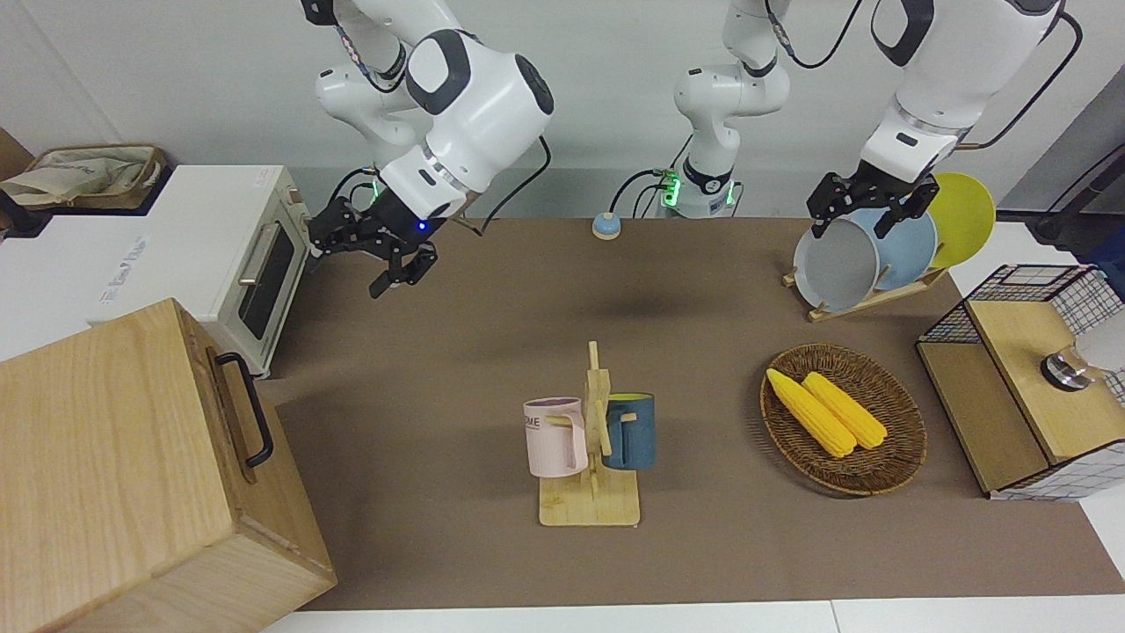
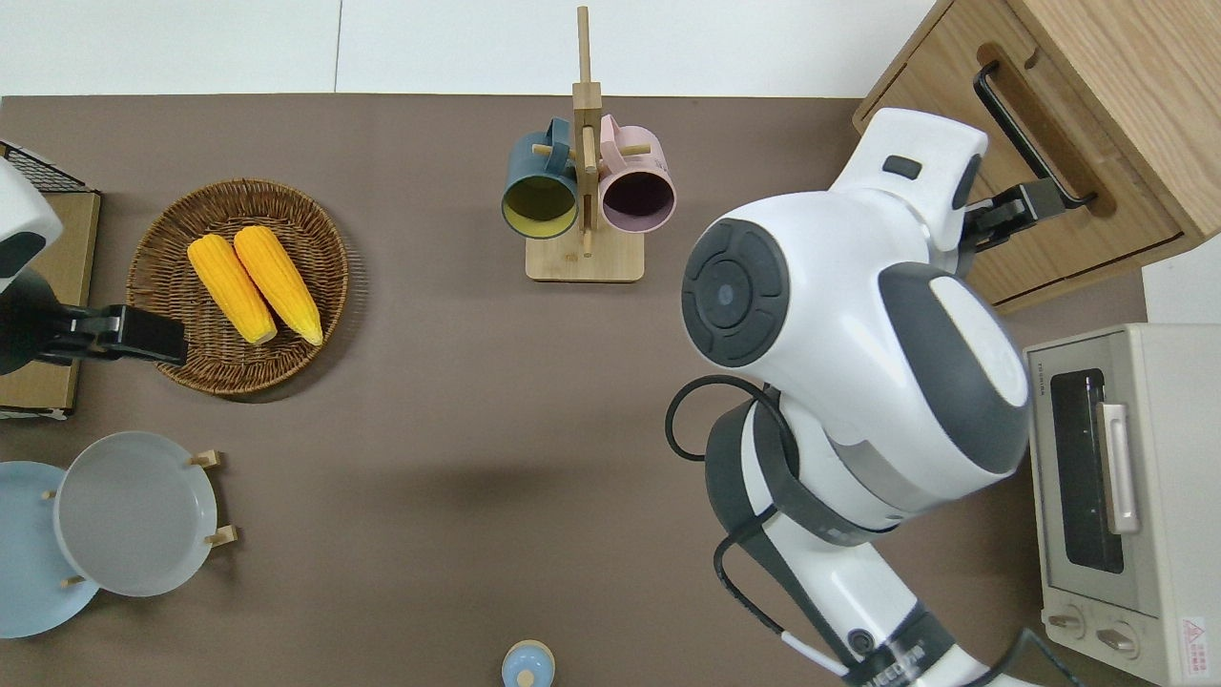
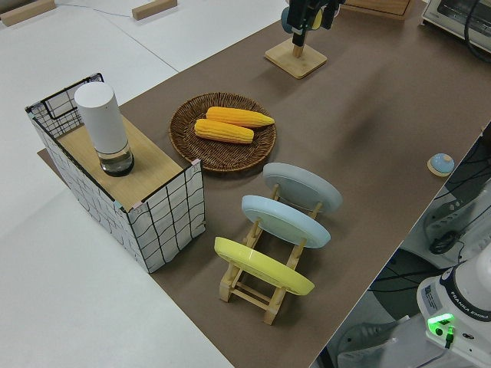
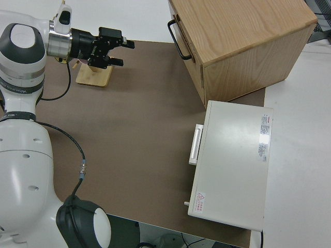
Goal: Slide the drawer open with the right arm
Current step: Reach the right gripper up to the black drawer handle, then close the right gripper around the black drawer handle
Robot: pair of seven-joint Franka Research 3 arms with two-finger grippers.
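Note:
The drawer (image 1: pixel 230 400) is the upper front panel of the big pale wooden box at the right arm's end of the table. It is shut, with its black bar handle (image 1: pixel 251 411) free. It also shows in the overhead view (image 2: pixel 1068 124) and the right side view (image 4: pixel 188 40). My right gripper (image 1: pixel 354 261), with the blue light on its wrist, is open and empty, turned sideways in the air. From overhead the right gripper (image 2: pixel 1028 203) is over the box's front, by the end of the handle (image 2: pixel 1028 129) nearer to the robots. The left arm is parked, its gripper (image 1: pixel 851 227) open.
A white toaster oven (image 1: pixel 220 255) stands beside the box, nearer to the robots. A mug rack (image 1: pixel 591 457) with two mugs is mid-table. A basket of corn (image 1: pixel 842 418), a plate rack (image 1: pixel 879 255) and a wire-mesh cabinet (image 1: pixel 1019 378) are toward the left arm's end.

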